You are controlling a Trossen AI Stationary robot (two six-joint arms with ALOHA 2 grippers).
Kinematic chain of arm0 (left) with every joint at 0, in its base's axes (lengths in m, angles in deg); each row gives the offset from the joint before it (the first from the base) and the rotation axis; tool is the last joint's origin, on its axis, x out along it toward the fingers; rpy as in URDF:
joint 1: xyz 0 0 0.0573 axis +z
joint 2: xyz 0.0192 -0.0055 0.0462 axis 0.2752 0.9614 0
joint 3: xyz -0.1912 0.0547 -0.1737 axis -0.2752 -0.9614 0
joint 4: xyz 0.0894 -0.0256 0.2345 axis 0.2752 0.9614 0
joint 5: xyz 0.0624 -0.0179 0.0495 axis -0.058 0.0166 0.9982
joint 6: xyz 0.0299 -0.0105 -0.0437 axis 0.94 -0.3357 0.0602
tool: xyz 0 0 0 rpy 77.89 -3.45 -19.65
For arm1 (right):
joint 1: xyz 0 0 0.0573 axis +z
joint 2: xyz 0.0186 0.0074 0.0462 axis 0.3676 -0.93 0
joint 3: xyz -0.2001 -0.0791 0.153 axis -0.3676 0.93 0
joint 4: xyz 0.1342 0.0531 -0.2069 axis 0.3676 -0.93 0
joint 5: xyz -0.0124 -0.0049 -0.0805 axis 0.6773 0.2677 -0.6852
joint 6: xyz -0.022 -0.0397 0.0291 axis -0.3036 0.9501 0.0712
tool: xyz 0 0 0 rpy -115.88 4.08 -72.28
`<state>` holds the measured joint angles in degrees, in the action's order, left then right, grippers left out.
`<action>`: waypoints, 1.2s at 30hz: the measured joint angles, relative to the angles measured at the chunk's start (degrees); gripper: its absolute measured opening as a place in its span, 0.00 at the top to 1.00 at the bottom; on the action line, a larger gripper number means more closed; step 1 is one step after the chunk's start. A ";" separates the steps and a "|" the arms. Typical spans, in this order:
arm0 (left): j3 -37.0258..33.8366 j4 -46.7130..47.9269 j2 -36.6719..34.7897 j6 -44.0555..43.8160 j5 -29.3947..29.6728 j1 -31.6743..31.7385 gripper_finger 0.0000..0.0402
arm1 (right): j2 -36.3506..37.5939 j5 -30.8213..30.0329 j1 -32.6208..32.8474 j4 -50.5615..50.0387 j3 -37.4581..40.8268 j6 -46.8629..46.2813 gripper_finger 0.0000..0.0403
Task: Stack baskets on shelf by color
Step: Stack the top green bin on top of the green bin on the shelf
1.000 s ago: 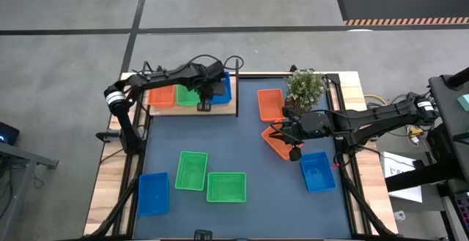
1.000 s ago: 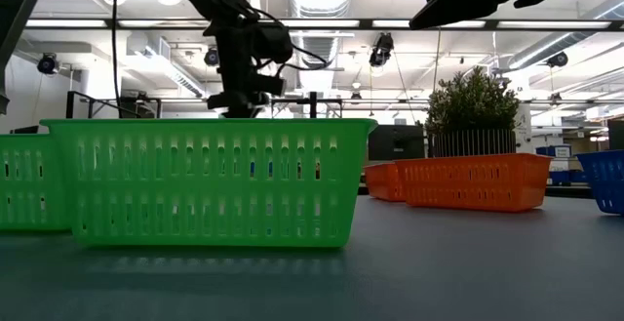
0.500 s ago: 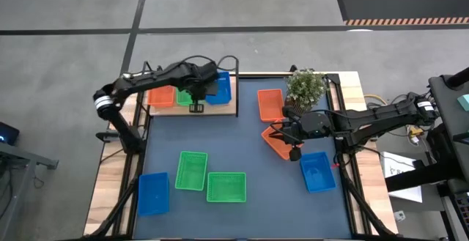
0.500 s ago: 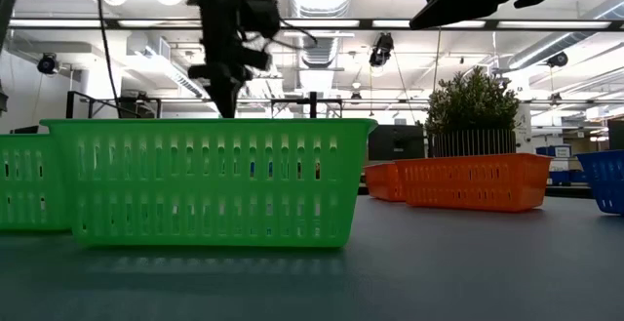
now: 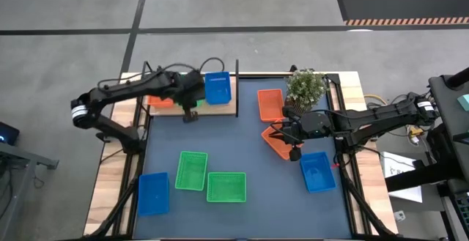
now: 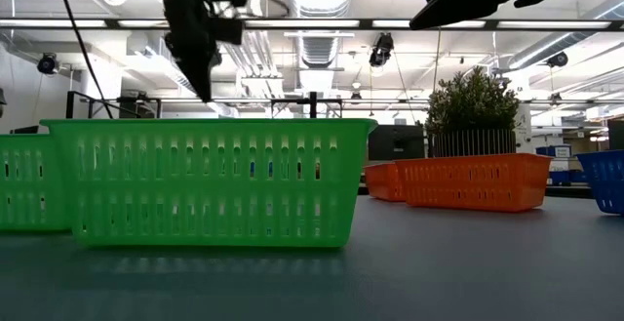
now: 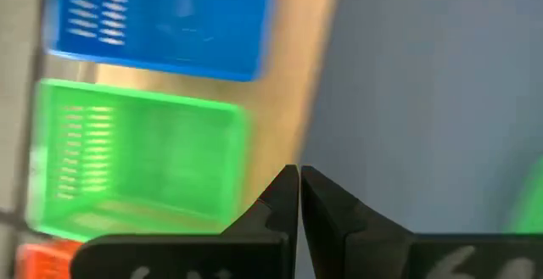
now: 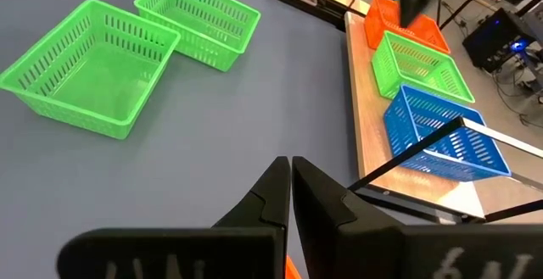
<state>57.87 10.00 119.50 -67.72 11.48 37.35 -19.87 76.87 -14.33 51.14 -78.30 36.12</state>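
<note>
Fingers of the left gripper [image 5: 190, 115] were pressed together and held nothing, hovering at the front edge of the wooden shelf [image 5: 223, 109] at about 11 o'clock on the table. On that shelf stood a blue basket [image 5: 217, 88], a green basket [image 7: 136, 156] and an orange basket [image 5: 156, 99] in a row. The right gripper [image 5: 293, 153], also closed and empty, was at 3 o'clock over an orange basket on the mat [image 5: 275, 143], while two green baskets [image 5: 207, 178] lay at 7 to 8 o'clock.
</note>
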 joint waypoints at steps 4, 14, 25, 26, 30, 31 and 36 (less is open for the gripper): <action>-1.01 1.04 -3.23 -8.53 -0.12 -11.11 1.00 | 0.00 0.01 -0.01 0.00 0.01 0.32 0.98; -0.85 0.89 0.64 -31.52 0.33 -40.61 1.00 | 0.00 0.01 -0.01 0.09 0.02 0.70 0.98; -0.52 0.79 7.48 -50.11 -4.80 -55.11 0.92 | 0.00 0.38 0.01 0.13 0.02 -1.74 0.98; -0.53 0.78 8.15 -50.08 -4.85 -55.27 0.89 | 0.00 0.48 0.01 0.11 0.06 -2.11 0.98; -0.55 0.56 10.70 -47.00 -4.91 -55.59 0.75 | 0.00 0.52 0.01 -0.02 0.30 -2.59 0.98; -0.57 0.18 11.53 -46.47 -4.93 -55.63 0.73 | 0.00 0.54 0.01 -0.09 0.36 -2.81 0.98; -0.64 -5.35 14.31 -43.56 -4.92 -55.66 0.64 | 0.00 0.54 0.03 -0.32 0.44 -3.15 0.98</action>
<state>57.24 4.65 133.81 -111.28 6.56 -18.31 -19.87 77.41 -14.31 50.82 -77.86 32.97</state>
